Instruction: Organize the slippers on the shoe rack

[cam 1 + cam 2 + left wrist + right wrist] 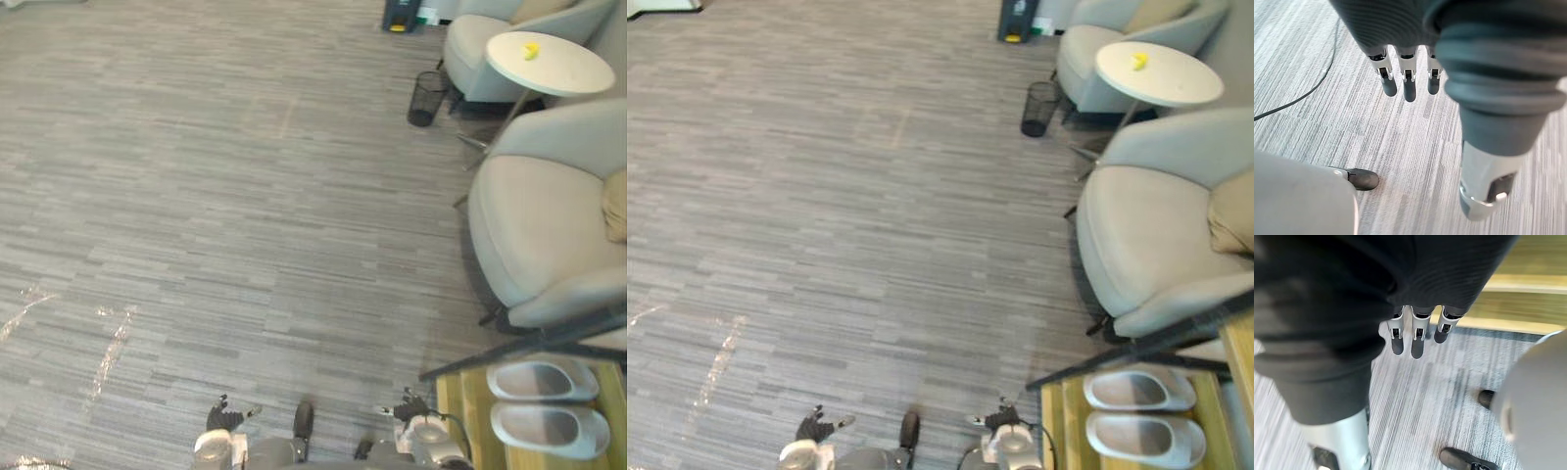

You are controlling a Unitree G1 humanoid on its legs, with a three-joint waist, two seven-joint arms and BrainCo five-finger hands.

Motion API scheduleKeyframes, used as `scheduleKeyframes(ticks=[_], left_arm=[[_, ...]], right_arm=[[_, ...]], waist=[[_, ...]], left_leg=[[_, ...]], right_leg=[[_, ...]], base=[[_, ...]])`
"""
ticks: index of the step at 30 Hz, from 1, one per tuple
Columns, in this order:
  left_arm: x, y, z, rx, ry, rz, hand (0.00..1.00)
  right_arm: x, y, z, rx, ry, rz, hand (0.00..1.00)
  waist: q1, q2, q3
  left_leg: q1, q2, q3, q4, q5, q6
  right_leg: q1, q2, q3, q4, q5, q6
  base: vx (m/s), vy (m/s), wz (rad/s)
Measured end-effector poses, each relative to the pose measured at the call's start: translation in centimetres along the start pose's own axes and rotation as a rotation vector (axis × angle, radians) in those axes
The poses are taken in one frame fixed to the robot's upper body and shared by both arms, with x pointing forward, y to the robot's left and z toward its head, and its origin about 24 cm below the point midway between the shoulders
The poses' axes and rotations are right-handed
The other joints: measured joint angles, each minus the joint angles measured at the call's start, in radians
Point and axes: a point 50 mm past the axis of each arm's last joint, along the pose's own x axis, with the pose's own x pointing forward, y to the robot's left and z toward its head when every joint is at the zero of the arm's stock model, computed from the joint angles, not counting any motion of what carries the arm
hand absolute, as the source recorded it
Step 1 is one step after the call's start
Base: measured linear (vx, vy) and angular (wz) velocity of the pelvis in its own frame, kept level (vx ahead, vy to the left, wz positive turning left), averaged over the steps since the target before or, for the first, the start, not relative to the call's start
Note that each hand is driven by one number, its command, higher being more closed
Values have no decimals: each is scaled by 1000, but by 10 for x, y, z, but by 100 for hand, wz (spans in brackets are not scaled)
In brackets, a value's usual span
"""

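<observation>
Neatly paired, the grey slippers [545, 380] lie on the wooden shoe rack [458, 406] at four o'clock, beside an armchair [549, 235]; a careless reach could knock them askew or catch the chair's frame. At six o'clock the left hand [1409, 87] and right hand [1418, 340] hang straight-fingered, holding nothing.

A light wooden slatted shoe rack [454, 397] stands on grey striped carpet [245, 196]. On it, a pale grey slipper [542, 380] lies just beside a matching second slipper [549, 429].
</observation>
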Motion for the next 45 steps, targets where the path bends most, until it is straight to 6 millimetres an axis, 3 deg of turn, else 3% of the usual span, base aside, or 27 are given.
scheduleKeyframes(ticks=[2, 4, 6, 7, 8, 10, 12, 13, 15, 17, 19, 22, 23, 25, 26, 28, 29, 31, 33, 34, 35, 37, 40, 42, 43, 44, 45], left_arm=[[-1, -7, 4, -52, -9, -5, 0], [-1, -7, 4, -50, -12, -7, 0], [0, -7, 7, -42, -20, -12, 0], [0, -9, 9, -55, -24, -13, 0], [1, -10, 12, -61, -30, -15, 0], [0, -9, 9, -59, -23, -12, 0], [2, -5, 13, -76, -36, 0, 0], [3, -2, 15, -98, -41, 15, 0], [3, 0, 14, -93, -31, 19, 0], [4, 8, 10, -65, -7, 33, 0], [3, 16, 2, -58, 18, 55, 0], [1, 20, -5, -54, 36, 65, 0], [1, 20, -7, -54, 42, 63, 0], [1, 19, -7, -53, 45, 60, 0], [1, 18, -8, -52, 51, 56, 0], [0, 15, -11, -56, 60, 52, 0], [-1, 13, -14, -69, 72, 50, 0], [-3, 8, -19, -96, 89, 47, 0], [-3, 11, -18, -160, 87, 74, 0], [-5, 9, -18, -192, 83, 81, 0], [-5, 9, -15, -215, 66, 85, 0], [-4, 12, -7, -219, 31, 93, 0], [-3, 16, 6, -228, -27, 101, 0], [-3, 20, 11, -241, -51, 115, 0], [-3, 20, 11, -243, -52, 115, 0], [-4, 24, 6, -238, -35, 128, 0], [-4, 25, 3, -236, -22, 131, 0]], right_arm=[[0, -1, 0, 1, -5, -5, 0], [-1, -1, 6, 16, -35, -10, 0], [1, -6, 17, 13, -74, -23, 0], [2, -6, 21, 10, -84, -24, 0], [4, -9, 26, 8, -92, -34, 0], [3, -9, 19, 2, -67, -32, 0], [3, -6, 11, -1, -32, -21, 0], [2, -3, 5, 2, -16, -16, 0], [1, -1, 2, 4, -5, -11, 0], [-4, 5, -13, 13, 33, 8, 0], [-4, 5, -11, 13, 24, 8, 0], [-2, 5, -6, 4, 7, 8, 0], [-1, 5, -1, 4, -8, 8, 0], [-1, 4, 2, 5, -16, 8, 0], [0, 3, 3, 4, -18, 6, 0], [0, 0, 4, 1, -23, 1, 0], [1, -7, 1, 2, -15, -17, 0], [1, -6, 2, 15, -14, -19, 0], [0, 1, 2, 50, -10, -8, 0], [-1, 2, 2, 48, -9, -3, 0], [-2, 7, 4, 44, -21, 5, 0], [-5, 18, 4, 57, -22, 29, 0], [-5, 21, 6, 51, -27, 37, 0], [-4, 19, 10, 56, -37, 22, 0], [-4, 19, 10, 57, -37, 20, 0], [-5, 20, 6, 54, -24, 20, 0], [-5, 20, 5, 53, -21, 20, 0]], waist=[[28, 26, 17], [44, 23, 18], [43, 27, 23], [50, 28, 41], [53, 40, 53], [53, 51, 49], [61, 24, 55], [71, 0, 59], [74, -7, 63], [66, -21, 60], [61, -22, 61], [37, -12, 67], [34, -5, 71], [34, -11, 70], [26, -21, 67], [16, -30, 67], [4, -1, 50], [14, 17, 39], [14, 33, 40], [16, 57, 46], [31, 78, 53], [49, 59, 62], [70, 24, 66], [91, 3, 78], [94, 2, 79], [120, -15, 74], [127, -20, 69]], left_leg=[[-30, 62, 143, 184, -42, 46], [-30, 66, 175, 210, -52, 28], [-60, 72, 201, 241, -87, -27], [-69, 98, 235, 243, -153, -1], [-92, 149, 238, 239, -189, -11], [-70, 203, 222, 98, -114, -59], [-51, 189, 235, 81, -106, -33], [-39, 169, 240, 78, -137, -27], [7, 160, 239, 67, -158, -11], [128, 136, 214, 3, -172, 5], [222, 139, 195, -58, -178, 10], [328, 169, 164, -132, -177, 10], [361, 188, 156, -163, -177, 9], [399, 191, 149, -208, -176, 7], [424, 179, 130, -230, -184, -12], [475, 168, 95, -240, -224, -42], [504, 210, 44, -228, -267, -59], [485, 236, 35, -167, -268, -61], [354, 282, 30, 159, -262, -79], [258, 330, 32, 406, -200, -120], [154, 398, 41, 667, -202, -136], [53, 419, 71, 757, -246, -129], [-69, 386, 142, 550, -284, -98], [-121, 303, 113, 158, -206, -95], [-127, 292, 101, 102, -167, -101], [-101, 267, 104, 12, -19, -130], [-97, 256, 106, 11, 18, -119]], right_leg=[[32, 26, 1, 44, -24, -6], [55, 37, 27, -32, -12, -33], [73, 33, 10, -82, -11, -20], [73, 30, 6, -85, -7, -19], [77, 31, -3, -87, -8, -19], [93, 44, -5, -102, -14, -2], [109, 12, -1, -97, -23, 23], [100, -12, 6, -54, -34, 43], [34, -57, 43, 165, -39, 56], [-95, -123, 83, 551, -3, 49], [-167, -115, 80, 658, -28, 36], [-253, -57, 37, 546, -59, -3], [-302, -7, 26, 392, -41, -11], [-349, 35, 27, 150, 65, -4], [-364, 47, 37, -22, 164, 1], [-368, 42, 76, -63, 250, -27], [-384, 65, 81, 51, 280, -86], [-385, 80, 63, 83, 225, -103], [-324, 117, 25, 59, 188, -116], [-264, 159, 25, 36, 164, -133], [-190, 204, 33, 25, 119, -159], [-109, 213, 41, 9, 81, -164], [-5, 197, 75, -70, 68, -140], [50, 147, 107, -102, 41, -90], [61, 139, 115, -105, 33, -79], [88, 106, 148, -111, 8, -40], [93, 97, 158, -113, 0, -31]], base=[[113, 2, 34], [-66, -4, 32], [-33, 36, 31], [34, 56, 20], [31, 51, 15], [133, 130, 19], [199, 178, 9], [252, 150, -6], [255, 150, 5], [355, 130, 30], [377, 71, 36], [353, 0, 36], [371, -41, 26], [386, -74, 31], [498, -204, 63], [527, -225, 82], [306, -125, 60], [531, -206, 42], [526, -232, 19], [520, -159, -9], [619, -174, -16], [539, -107, -15], [435, -14, -24], [546, 191, -37], [477, 242, -52], [400, 209, -54], [539, 264, -52]])
